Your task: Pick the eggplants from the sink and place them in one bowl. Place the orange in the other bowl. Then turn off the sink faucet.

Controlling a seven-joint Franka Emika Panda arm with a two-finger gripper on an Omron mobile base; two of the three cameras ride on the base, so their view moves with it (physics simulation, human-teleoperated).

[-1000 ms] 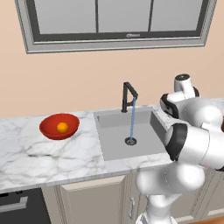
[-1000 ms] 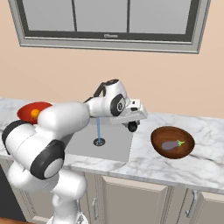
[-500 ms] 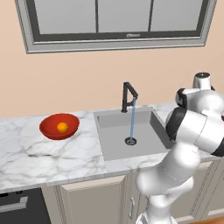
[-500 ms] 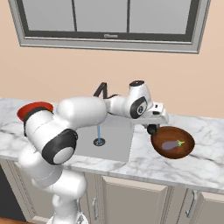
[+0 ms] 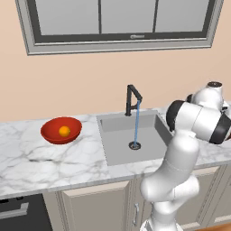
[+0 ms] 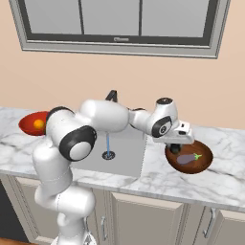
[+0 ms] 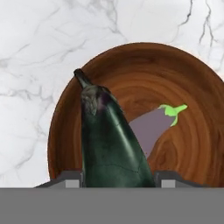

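The dark eggplant (image 7: 114, 144) is clamped between the closed-in gripper (image 7: 117, 177), held over the brown bowl (image 7: 192, 87) for dropping. The pale eggplant (image 7: 151, 127) is already lying inside that bowl, so the pair can be gathered there.

The steel sink (image 5: 131, 135) in the white marble counter (image 5: 54, 160) is viewed forward and downward from behind-left and behind-right; both views share it. The shallow dark brown wooden bowl (image 7: 188, 109) is looked straight down upon, at close range, by the hand camera.
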